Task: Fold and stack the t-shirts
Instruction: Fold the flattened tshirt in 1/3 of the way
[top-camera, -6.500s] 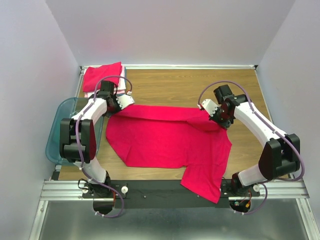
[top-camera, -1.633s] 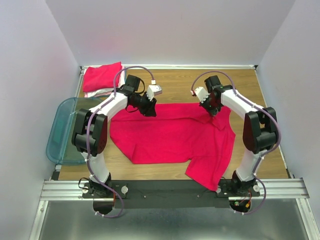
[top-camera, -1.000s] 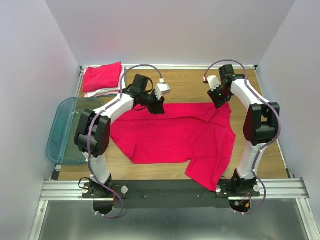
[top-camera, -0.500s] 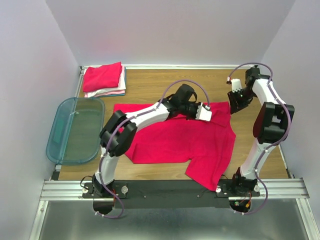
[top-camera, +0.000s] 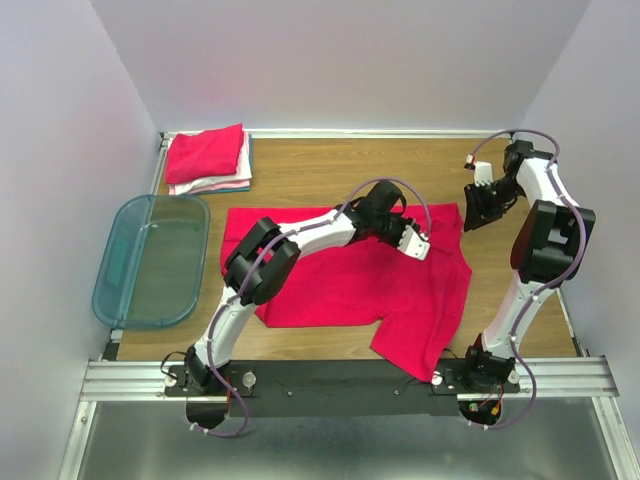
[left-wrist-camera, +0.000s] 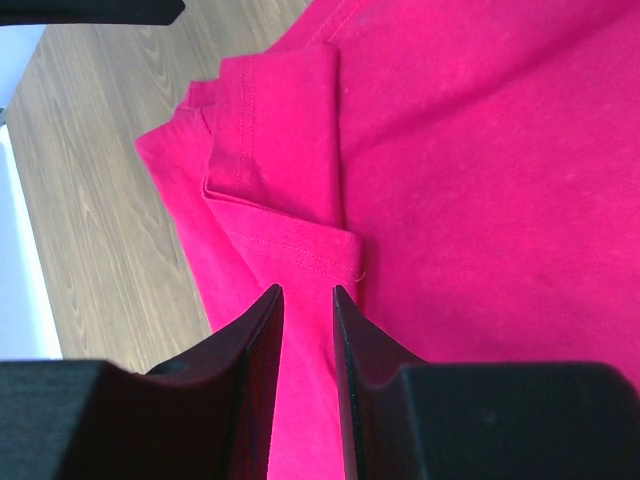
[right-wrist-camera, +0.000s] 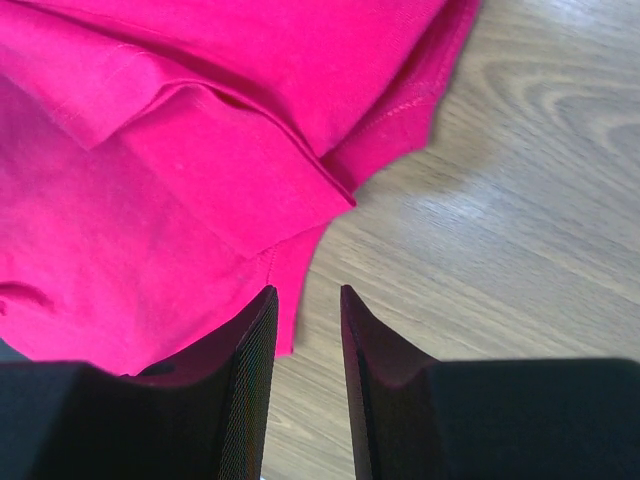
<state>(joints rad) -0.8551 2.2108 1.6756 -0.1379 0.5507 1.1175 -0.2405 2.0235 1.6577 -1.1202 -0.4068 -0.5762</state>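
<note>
A bright red-pink t-shirt (top-camera: 340, 270) lies spread flat on the wooden table, one sleeve hanging toward the near edge. My left gripper (top-camera: 422, 246) reaches far right over the shirt's upper right part. In the left wrist view its jaws (left-wrist-camera: 307, 290) stand narrowly apart over red cloth, just below a folded-over sleeve hem (left-wrist-camera: 285, 130), and hold nothing. My right gripper (top-camera: 479, 214) hovers beside the shirt's right edge. In the right wrist view (right-wrist-camera: 308, 290) it is narrowly open and empty, over the cloth edge (right-wrist-camera: 180, 170) and bare wood.
A stack of folded shirts (top-camera: 207, 157), red on top with white and teal below, lies at the back left corner. A translucent teal bin (top-camera: 150, 260) stands at the left. Bare wood (top-camera: 350, 170) shows behind the shirt.
My left gripper has swept from the shirt's upper left across to its upper right. My right gripper has moved off the cloth toward the right edge. The shirt's top edge lies flatter.
</note>
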